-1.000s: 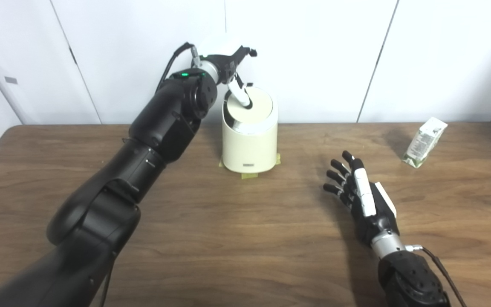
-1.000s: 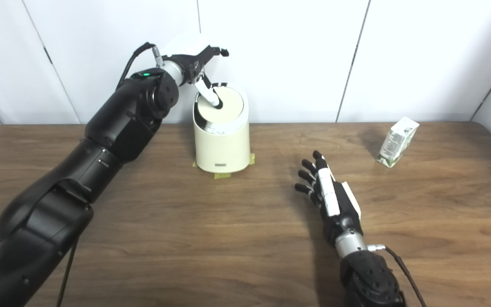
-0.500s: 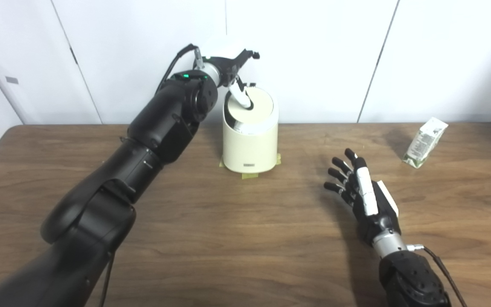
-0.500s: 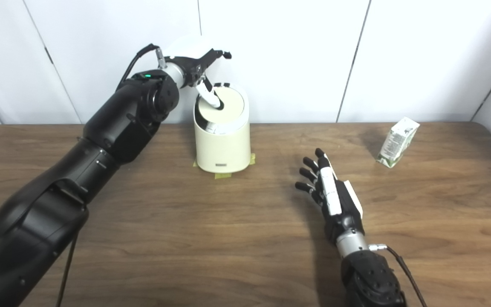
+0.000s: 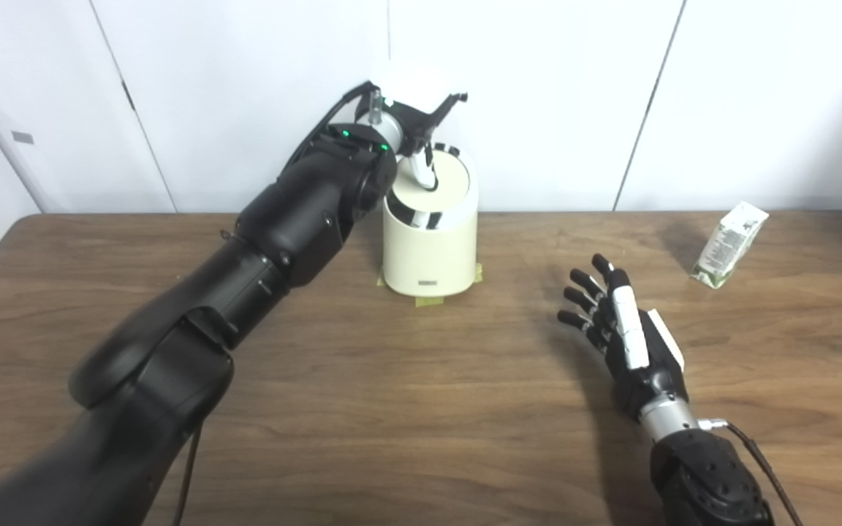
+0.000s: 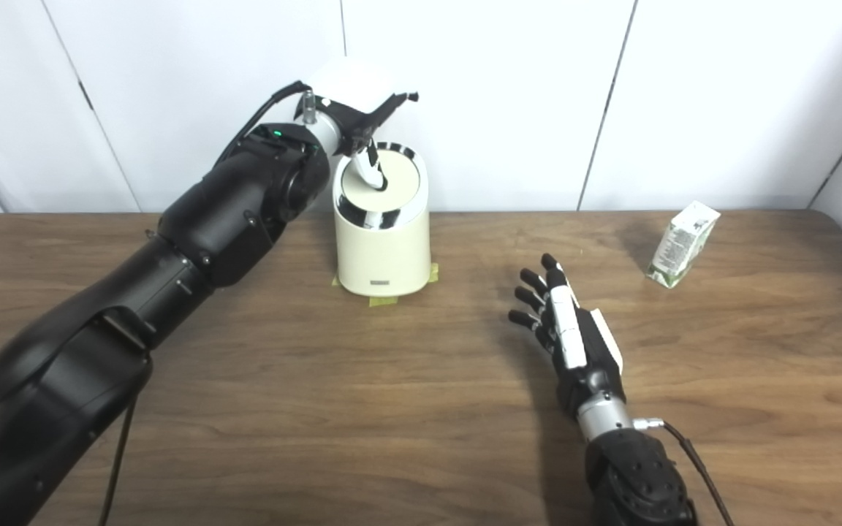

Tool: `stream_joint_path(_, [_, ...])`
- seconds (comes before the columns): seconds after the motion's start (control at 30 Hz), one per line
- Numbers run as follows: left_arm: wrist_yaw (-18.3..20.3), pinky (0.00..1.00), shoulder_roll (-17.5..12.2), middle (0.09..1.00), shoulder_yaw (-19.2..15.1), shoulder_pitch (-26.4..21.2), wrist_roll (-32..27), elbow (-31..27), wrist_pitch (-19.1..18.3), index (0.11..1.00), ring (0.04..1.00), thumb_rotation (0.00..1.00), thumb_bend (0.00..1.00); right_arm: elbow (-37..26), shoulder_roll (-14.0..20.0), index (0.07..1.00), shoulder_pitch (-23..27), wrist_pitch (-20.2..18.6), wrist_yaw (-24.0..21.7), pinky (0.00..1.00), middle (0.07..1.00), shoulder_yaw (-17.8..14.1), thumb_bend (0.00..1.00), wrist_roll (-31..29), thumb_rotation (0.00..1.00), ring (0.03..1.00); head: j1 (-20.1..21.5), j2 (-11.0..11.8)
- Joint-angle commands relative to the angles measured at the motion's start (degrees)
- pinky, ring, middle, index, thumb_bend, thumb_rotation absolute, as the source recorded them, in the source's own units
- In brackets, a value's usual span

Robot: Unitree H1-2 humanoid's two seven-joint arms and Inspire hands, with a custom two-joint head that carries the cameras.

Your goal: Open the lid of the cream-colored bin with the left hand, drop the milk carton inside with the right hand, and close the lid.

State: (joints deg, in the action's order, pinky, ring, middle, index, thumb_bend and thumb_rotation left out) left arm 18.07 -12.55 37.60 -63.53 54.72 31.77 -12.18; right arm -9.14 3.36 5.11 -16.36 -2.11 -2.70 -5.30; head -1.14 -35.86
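Left hand (image 5: 421, 124) is over the bin (image 5: 430, 245), one finger poking the lid (image 5: 435, 186), gripping nothing. Right hand (image 5: 622, 340) hangs open and empty; the carton (image 5: 729, 242) sits well off to its right. That finger could slip and the lid swing shut.

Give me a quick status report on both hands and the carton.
Left hand open, one finger on bin lid. Right hand open, empty, over table. Milk carton untouched, far right. Nothing in the way.
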Motion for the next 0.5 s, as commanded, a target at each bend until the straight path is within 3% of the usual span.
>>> stream_joint_path(0.0, [1.0,0.90,-0.1,0.927,-0.6,-0.8,0.0,-0.5,0.0,0.919,0.938,0.06,0.97,-1.9,0.2,0.997,2.1,2.1,0.0,0.78,0.921,-0.2,0.64,0.0,1.00,0.894,0.0,-0.1])
stream_joint_path(0.13, [1.9,0.88,-0.1,0.930,-4.4,-1.3,-3.3,-1.4,-1.2,0.914,0.936,0.05,0.94,-1.8,-0.1,0.993,2.2,1.8,0.3,0.78,0.917,-0.5,0.64,-0.2,1.00,0.890,0.0,-0.1])
stream_joint_path(0.23, [4.7,0.88,-0.4,0.938,-8.3,-2.0,-6.8,-2.9,-3.3,0.910,0.936,0.08,0.90,-1.5,-0.1,0.988,2.3,2.1,0.4,0.77,0.910,-0.6,0.64,0.0,1.00,0.883,0.1,0.0])
stream_joint_path(0.43, [6.6,0.78,-0.9,0.914,-17.4,-1.6,-13.8,-8.2,-10.4,0.891,0.898,0.48,0.59,-1.5,0.1,0.991,2.3,2.1,0.3,0.77,0.915,-0.7,0.65,0.0,1.00,0.888,0.0,0.0])
stream_joint_path(0.47, [6.4,0.75,-0.9,0.892,-19.3,-1.3,-15.5,-9.3,-11.5,0.883,0.866,0.49,0.56,-1.4,0.1,0.990,2.4,2.1,0.3,0.77,0.914,-0.7,0.65,0.0,1.00,0.887,0.0,0.0])
